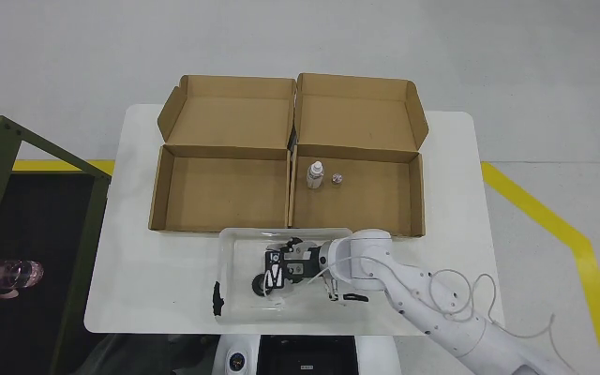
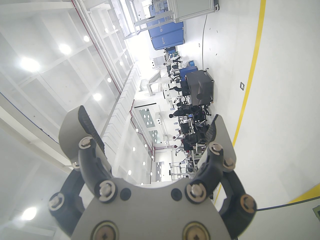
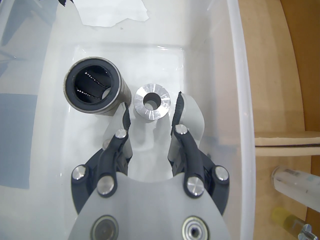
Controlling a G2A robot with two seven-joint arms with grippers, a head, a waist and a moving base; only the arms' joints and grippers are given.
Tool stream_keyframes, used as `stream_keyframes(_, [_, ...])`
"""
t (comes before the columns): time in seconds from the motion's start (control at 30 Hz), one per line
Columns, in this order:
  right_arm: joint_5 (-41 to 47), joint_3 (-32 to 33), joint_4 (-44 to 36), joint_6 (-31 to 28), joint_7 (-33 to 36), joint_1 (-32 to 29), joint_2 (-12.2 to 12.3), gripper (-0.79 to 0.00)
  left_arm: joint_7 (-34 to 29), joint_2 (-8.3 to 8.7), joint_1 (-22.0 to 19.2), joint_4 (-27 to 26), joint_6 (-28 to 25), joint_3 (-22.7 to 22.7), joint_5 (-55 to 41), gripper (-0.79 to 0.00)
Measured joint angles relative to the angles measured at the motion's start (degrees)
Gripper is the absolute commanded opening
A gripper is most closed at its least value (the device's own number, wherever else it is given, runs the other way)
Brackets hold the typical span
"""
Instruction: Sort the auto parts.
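Inside the clear plastic bin (image 3: 225, 51), the right gripper (image 3: 152, 108) was narrowly open, its jaws either side of a small metal sleeve (image 3: 151, 104), not yet clamped. A larger linear bearing (image 3: 93, 84) sat just beside. Closing squarely without nudging that bearing, then lifting straight, seemed wisest. The left gripper (image 2: 149, 120) gaped wide, holding nothing.

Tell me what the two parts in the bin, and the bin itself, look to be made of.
Bushing: bare metal, probably aluminium; bright face with radial machining marks.
Bearing: steel-looking shell with a dull grey sheen; black end ring, plastic or rubber, can't tell which.
Bin: translucent plastic; cloudy, glossy walls with dark shapes showing through.
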Motion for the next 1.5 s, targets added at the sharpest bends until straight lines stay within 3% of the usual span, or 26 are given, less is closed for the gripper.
stream_keyframes(0.3, [0.3,-2.4,3.6,0.8,-0.8,2.2,-1.7,-0.437,0.0,0.00,0.0,0.0,0.0,0.0,0.0,0.000])
stream_keyframes(0.5, [0.5,-3.1,5.5,1.0,-1.0,3.0,-2.5,-0.493,0.0,0.00,0.0,0.0,0.0,0.0,0.0,0.000])
stream_keyframes(0.7, [0.6,-3.3,5.8,0.6,-1.4,3.0,-2.9,-0.776,0.0,0.00,0.0,0.0,0.0,0.0,0.0,0.000])
stream_keyframes(0.73, [0.5,-3.3,5.7,0.6,-1.4,3.0,-2.9,-0.785,0.0,0.00,0.0,0.0,0.0,0.0,0.0,0.000])
stream_keyframes(1.07, [-0.6,-1.7,2.4,0.0,-2.6,2.6,-2.8,-0.785,0.0,0.00,0.0,0.0,0.0,0.0,0.0,0.000])
stream_keyframes(1.5, [-4.6,2.1,-8.8,0.1,-6.9,2.0,-2.2,-0.785,0.0,0.00,0.0,0.0,0.0,0.0,0.0,0.000])
